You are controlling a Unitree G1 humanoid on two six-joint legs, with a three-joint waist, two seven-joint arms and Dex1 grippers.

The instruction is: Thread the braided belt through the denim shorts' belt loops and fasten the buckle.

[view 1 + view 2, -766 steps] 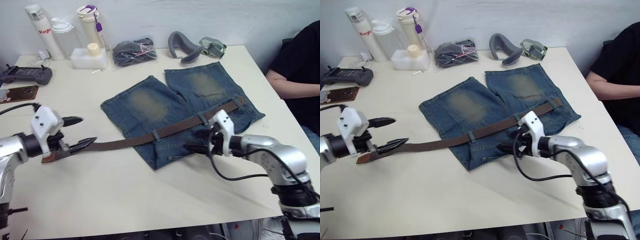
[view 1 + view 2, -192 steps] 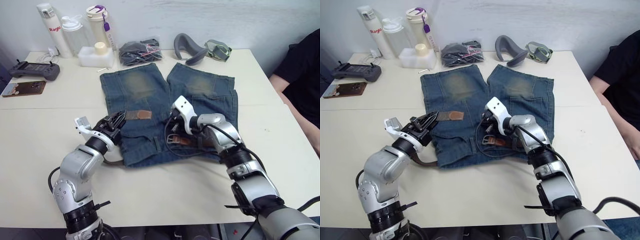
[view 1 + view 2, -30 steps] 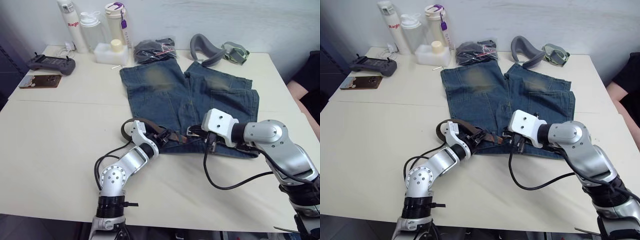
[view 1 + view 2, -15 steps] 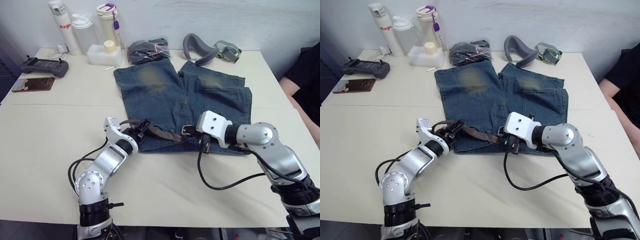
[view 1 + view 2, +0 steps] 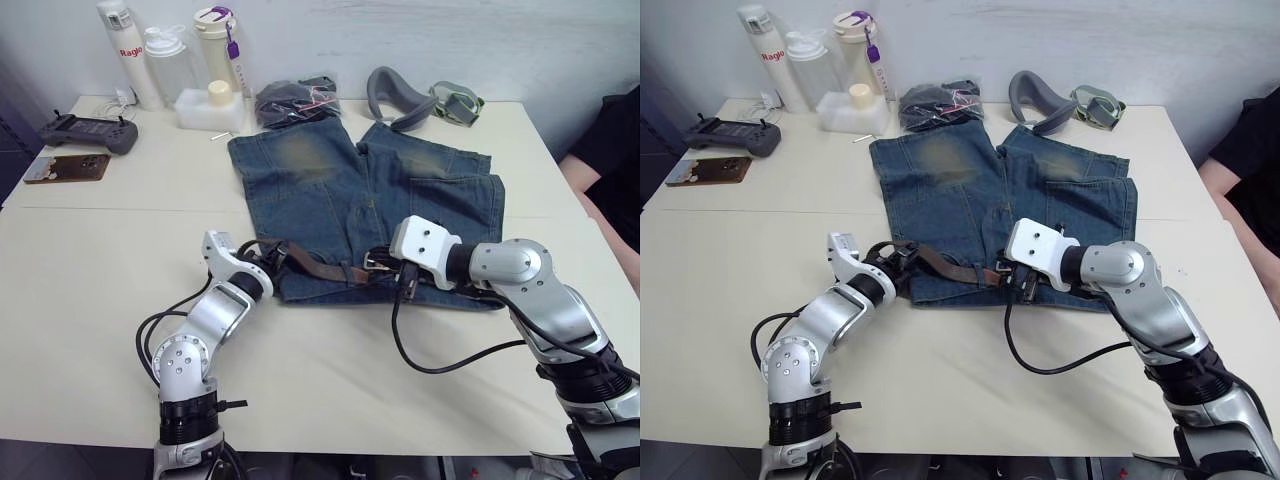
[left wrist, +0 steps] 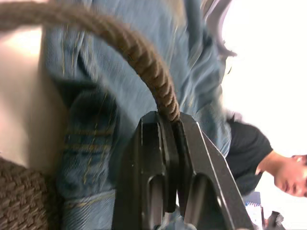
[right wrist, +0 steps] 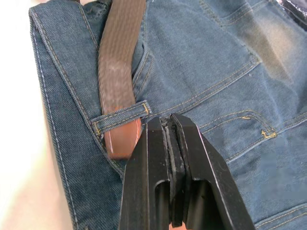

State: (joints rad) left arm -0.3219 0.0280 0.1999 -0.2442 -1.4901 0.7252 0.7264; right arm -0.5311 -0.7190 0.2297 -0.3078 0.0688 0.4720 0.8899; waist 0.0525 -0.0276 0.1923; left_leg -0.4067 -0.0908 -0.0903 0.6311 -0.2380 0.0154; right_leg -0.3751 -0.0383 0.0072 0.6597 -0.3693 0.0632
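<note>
The denim shorts point(image 5: 330, 180) lie flat, waistband toward me. Along the waistband runs the braided belt point(image 5: 320, 268), arching up off the cloth at the shorts' left corner. My left gripper point(image 5: 268, 255) is there, shut on that brown arc; the left wrist view has the fingers point(image 6: 160, 143) pinching the belt point(image 6: 144, 57). The silver buckle point(image 5: 376, 262) lies mid-waistband. Just to its right, my right gripper point(image 5: 405, 283) is shut, tips above the denim. In the right wrist view the belt's tan tip point(image 7: 122, 143) pokes out under a belt loop point(image 7: 120, 117) beside those fingers point(image 7: 156, 158).
Bottles point(image 5: 120, 55), a white container point(image 5: 208, 105), a dark bundle in a clear bag point(image 5: 295, 100) and grey goggles point(image 5: 395, 95) line the table's back edge. A controller point(image 5: 85, 132) and a phone point(image 5: 60, 167) lie far left. A person's arm point(image 5: 610, 160) is at the right.
My left gripper has closed on the belt's raised arc at the shorts' left corner; it stood open earlier. The right gripper has also shut by the buckle.
</note>
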